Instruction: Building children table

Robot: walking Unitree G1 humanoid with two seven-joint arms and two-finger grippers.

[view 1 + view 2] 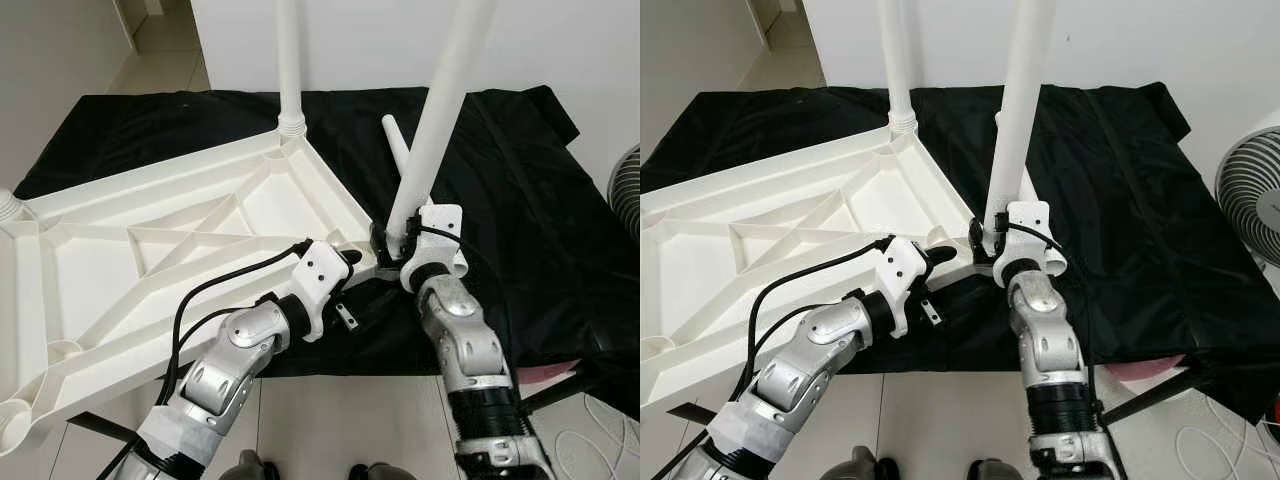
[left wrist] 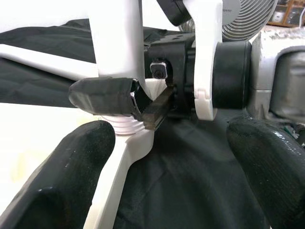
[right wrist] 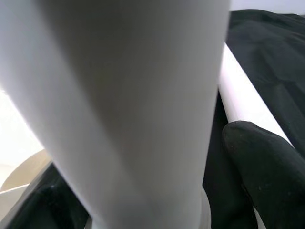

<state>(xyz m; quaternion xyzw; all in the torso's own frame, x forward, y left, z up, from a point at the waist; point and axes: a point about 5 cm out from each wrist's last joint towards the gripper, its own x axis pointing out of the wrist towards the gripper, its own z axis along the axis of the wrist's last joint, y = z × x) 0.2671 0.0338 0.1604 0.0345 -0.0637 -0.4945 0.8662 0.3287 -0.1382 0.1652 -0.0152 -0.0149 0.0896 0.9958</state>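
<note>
At near right corner of upturned tabletop (image 1: 150, 240), right gripper (image 1: 392, 238) pinches leg 3 (image 1: 440, 110) into socket; left gripper (image 1: 350, 262) spread beside. 2 legs (image 1: 290, 60) fitted, spare leg (image 1: 397, 143) on black cloth (image 1: 520, 200).

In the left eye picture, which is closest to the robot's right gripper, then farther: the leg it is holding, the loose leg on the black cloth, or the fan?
1. Held leg: inside the right gripper, at the tabletop's corner.
2. Loose leg: lying on the black cloth just behind that gripper.
3. Fan: at the far right edge, beyond the cloth.
</note>
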